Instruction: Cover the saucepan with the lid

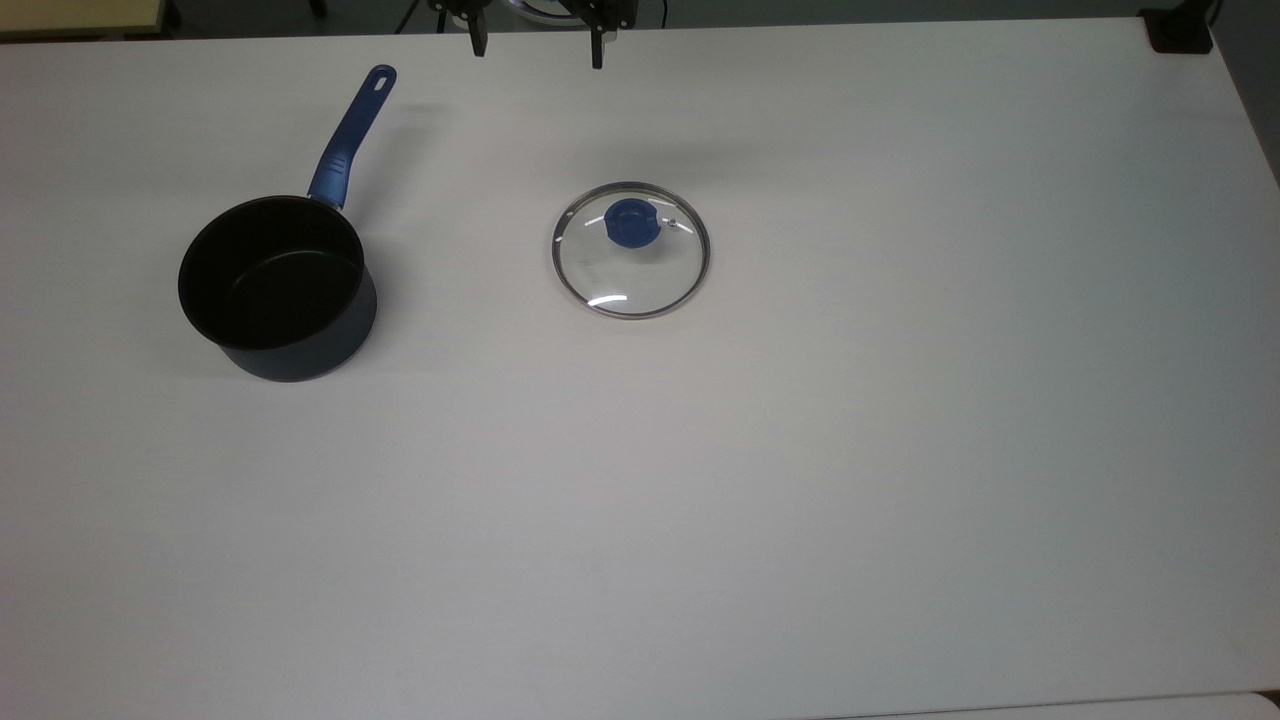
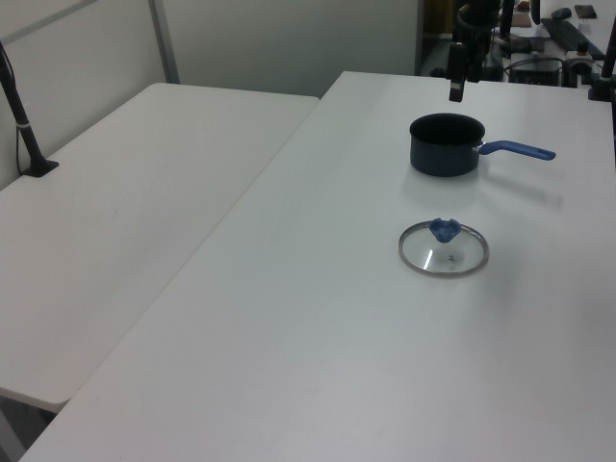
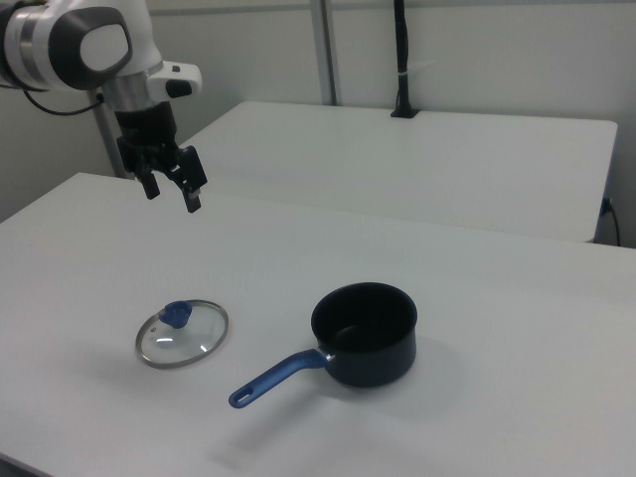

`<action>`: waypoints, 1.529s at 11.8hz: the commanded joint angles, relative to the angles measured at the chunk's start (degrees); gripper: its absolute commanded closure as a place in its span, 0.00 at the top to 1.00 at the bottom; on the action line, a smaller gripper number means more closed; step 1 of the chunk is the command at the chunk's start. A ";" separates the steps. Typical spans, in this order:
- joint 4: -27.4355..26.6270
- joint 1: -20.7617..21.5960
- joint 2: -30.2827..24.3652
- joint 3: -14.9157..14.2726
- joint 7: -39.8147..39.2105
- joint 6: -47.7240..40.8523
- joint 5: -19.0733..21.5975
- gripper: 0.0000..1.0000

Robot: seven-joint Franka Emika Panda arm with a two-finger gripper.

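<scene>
In the top view, going left to right, you have the saucepan (image 1: pixel 277 290) upright on the white table (image 1: pixel 800 450), then the lid (image 1: pixel 631 250) flat, well apart. Your gripper (image 1: pixel 538 48) hangs above the far edge, its 2 fingers spread, holding nothing.

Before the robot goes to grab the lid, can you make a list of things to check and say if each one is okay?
1. Gripper open: ok, its two fingers stand apart in the right view.
2. Gripper free: ok, nothing is between the fingers.
3. Lid easy to grab: ok, it lies flat on the table with the blue knob up.
4. Saucepan ready: ok, it stands upright with nothing inside.
5. Path from lid to saucepan: ok, only bare table between them in the top view.
6. Gripper above the knob: not ok, it hangs high, off to the side of the lid.
</scene>
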 commanded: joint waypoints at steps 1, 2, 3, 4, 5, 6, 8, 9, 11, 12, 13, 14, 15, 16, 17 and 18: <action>1.06 0.19 0.26 -0.25 -0.22 -1.07 0.09 1.00; 1.06 0.19 0.26 -0.25 -0.22 -1.07 0.00 1.00; 1.06 0.10 0.26 -0.25 -0.14 -1.07 0.00 1.00; 1.06 0.18 0.26 -0.25 -0.14 -1.07 -0.08 1.00; 0.97 0.19 0.34 -0.25 -0.22 -1.07 -0.09 1.00; 0.71 0.19 0.35 -0.25 -0.31 -0.98 -0.26 1.00; -0.86 0.27 0.43 -0.25 -6.16 -0.80 -0.44 1.00; -2.53 0.88 0.35 -0.16 -8.11 0.24 -0.44 1.00; -8.23 2.55 0.69 0.28 -9.01 5.58 -0.44 1.00; -9.65 3.60 1.83 0.28 -9.01 7.35 -0.44 1.00; -9.75 3.79 3.58 0.37 -9.10 7.98 -0.44 1.00; -10.10 5.01 5.34 0.46 -9.10 9.55 -0.44 1.00; -10.45 6.24 7.18 0.46 -9.01 11.74 -0.52 1.00; -10.63 6.42 8.77 0.46 -9.01 13.24 -0.52 1.00; -11.33 6.86 10.09 0.46 -9.01 14.91 -0.52 1.00; -12.20 7.04 10.36 0.46 -9.01 16.41 -0.52 1.00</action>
